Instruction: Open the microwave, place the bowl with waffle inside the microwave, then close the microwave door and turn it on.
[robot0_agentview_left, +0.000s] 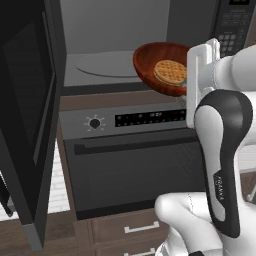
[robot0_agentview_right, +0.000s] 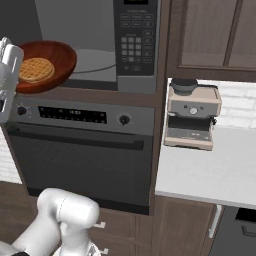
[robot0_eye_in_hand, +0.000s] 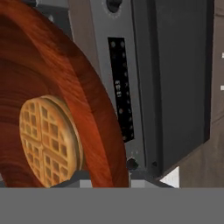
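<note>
The microwave (robot0_agentview_left: 115, 30) stands open, its grey cavity and round turntable (robot0_agentview_left: 102, 64) in sight. The microwave door (robot0_agentview_left: 25, 125) is swung wide to the left. The reddish-brown bowl (robot0_agentview_left: 150, 62) hangs at the cavity's front edge, slightly tilted, with the golden grid-patterned waffle (robot0_agentview_left: 170, 71) lying in it. My gripper (robot0_agentview_left: 189, 80) is shut on the bowl's rim at its right side. From the right base view the bowl (robot0_agentview_right: 52, 60) and waffle (robot0_agentview_right: 36, 69) hang just left of the keypad (robot0_agentview_right: 135, 42), the gripper (robot0_agentview_right: 11, 70) at their left. In the hand view the bowl (robot0_eye_in_hand: 65, 87) and waffle (robot0_eye_in_hand: 48, 140) are close up.
A black oven (robot0_agentview_left: 130, 160) with knob and display sits directly below the microwave, drawers (robot0_agentview_left: 135, 227) under it. To the right, a coffee machine (robot0_agentview_right: 192, 115) stands on a pale counter (robot0_agentview_right: 210, 172) under wood cabinets (robot0_agentview_right: 215, 35). The open door blocks the left side.
</note>
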